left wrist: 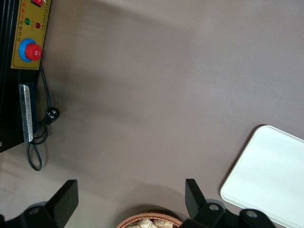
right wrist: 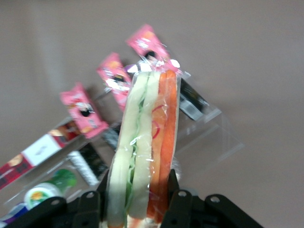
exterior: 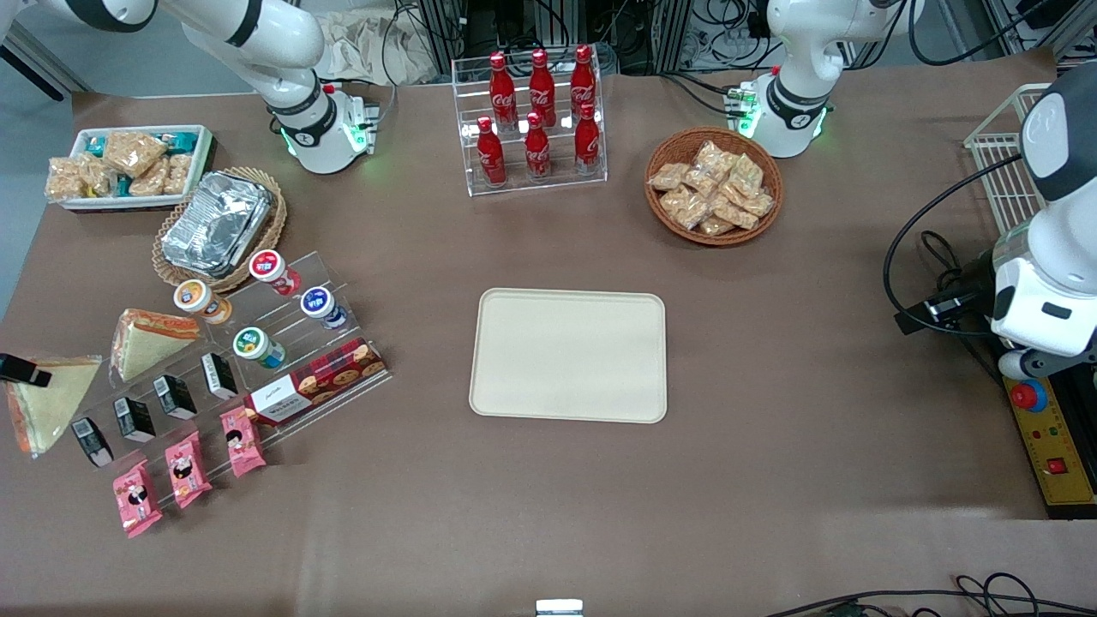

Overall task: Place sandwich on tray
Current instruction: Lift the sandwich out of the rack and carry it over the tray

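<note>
A wide brown surface [exterior: 548,480] carries everything, seen from the front. Near its middle lies the tray [exterior: 568,355], a large flat cream rectangle with rounded corners and a low rim, with nothing on it. Toward the edge farthest from the front camera stands a clear rack of red cola bottles [exterior: 536,116], and beside it, toward the parked arm's end, a round wicker basket of wrapped snacks [exterior: 713,185].

At the working arm's end of the surface, a white bin of snack bars [exterior: 128,164] sits near the corner farthest from the camera. Next to it, slightly nearer the camera, a crinkled foil container [exterior: 217,222] rests in a shallow wicker basket. Nearer the camera again is a clear stepped display stand [exterior: 248,360] holding small yogurt cups, dark little cartons, a red biscuit box [exterior: 315,383] and three pink snack packets [exterior: 187,467].

Two wrapped wedge sandwiches are at that same end. One, the second sandwich [exterior: 146,339], lies beside the display stand. The sandwich [exterior: 47,403] I hold is right at the surface's edge, well apart from the tray. My gripper [right wrist: 137,202] is clamped on it: in the right wrist view its black fingers [right wrist: 183,206] press both bread faces, and the sandwich stands on edge between them, showing pale bread, green filling and orange-red layers under clear wrap, above the pink packets.
</note>
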### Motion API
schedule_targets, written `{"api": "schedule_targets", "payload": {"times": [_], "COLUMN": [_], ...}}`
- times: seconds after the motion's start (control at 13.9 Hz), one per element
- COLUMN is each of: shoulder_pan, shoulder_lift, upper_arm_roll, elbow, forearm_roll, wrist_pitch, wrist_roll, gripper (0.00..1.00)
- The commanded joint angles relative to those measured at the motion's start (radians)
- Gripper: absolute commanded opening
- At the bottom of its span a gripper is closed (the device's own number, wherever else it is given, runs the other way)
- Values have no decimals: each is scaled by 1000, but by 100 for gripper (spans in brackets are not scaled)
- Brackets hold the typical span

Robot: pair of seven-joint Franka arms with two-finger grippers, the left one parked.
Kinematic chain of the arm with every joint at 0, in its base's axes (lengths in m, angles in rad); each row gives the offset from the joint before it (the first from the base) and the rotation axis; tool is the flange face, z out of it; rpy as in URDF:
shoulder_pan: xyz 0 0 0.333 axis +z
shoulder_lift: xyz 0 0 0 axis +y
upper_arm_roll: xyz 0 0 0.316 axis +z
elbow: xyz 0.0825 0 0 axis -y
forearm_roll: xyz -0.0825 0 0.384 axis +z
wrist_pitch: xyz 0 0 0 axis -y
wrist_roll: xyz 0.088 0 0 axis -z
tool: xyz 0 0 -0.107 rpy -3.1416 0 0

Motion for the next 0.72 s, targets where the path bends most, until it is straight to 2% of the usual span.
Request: {"api": "schedule_targets", "payload": {"times": [0.0,0.22,0.43,0.65], "shoulder_pan": [122,266,459,585], "shoulder_lift": [-32,-56,-55,-45], "upper_arm_roll": [-4,-4,1,1], "elbow": [20,18,21,29], "forearm_roll": [-36,-36,-44,-45], "wrist_pitch": [-30,-30,-18,19], "wrist_roll": [-99,-167,-171,-171], "gripper": [48,48,48,48]}}
